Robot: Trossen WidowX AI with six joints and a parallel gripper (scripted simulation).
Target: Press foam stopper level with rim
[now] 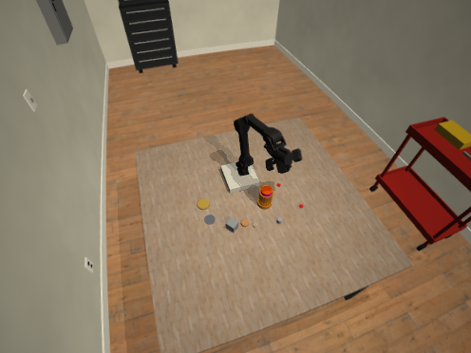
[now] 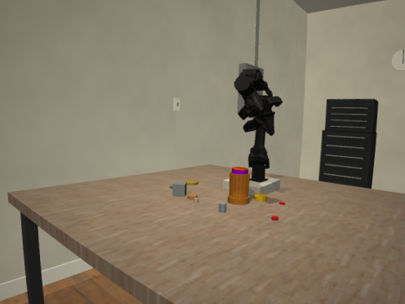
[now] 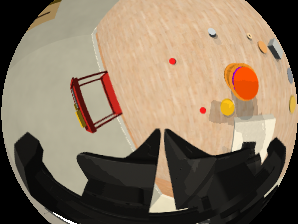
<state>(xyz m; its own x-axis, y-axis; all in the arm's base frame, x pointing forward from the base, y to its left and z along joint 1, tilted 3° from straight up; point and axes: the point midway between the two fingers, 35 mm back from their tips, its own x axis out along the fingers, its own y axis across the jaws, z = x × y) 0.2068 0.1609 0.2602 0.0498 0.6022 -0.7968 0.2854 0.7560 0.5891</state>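
An orange-brown jar (image 1: 265, 200) (image 2: 238, 187) stands upright on the table in front of the arm's white base (image 1: 238, 178) (image 2: 271, 185). Its stopper (image 1: 266, 191) (image 2: 240, 169) (image 3: 245, 80) has an orange top over a purple band and sticks up above the rim. My gripper (image 1: 275, 166) (image 2: 267, 128) (image 3: 161, 132) is shut and empty. It hangs in the air above the table, behind and to the side of the jar, pointing down.
Small pieces lie on the table around the jar: a yellow disc (image 1: 203, 204), a grey disc (image 1: 209, 219), a grey cube (image 1: 232, 224) (image 2: 179, 189), a tan disc (image 1: 244, 222), a small grey cylinder (image 1: 279, 220) (image 2: 222, 207), a yellow disc (image 2: 260, 198) (image 3: 228, 107), two red dots (image 1: 301, 206) (image 2: 274, 218). A red cart (image 1: 427, 180) stands off to the right.
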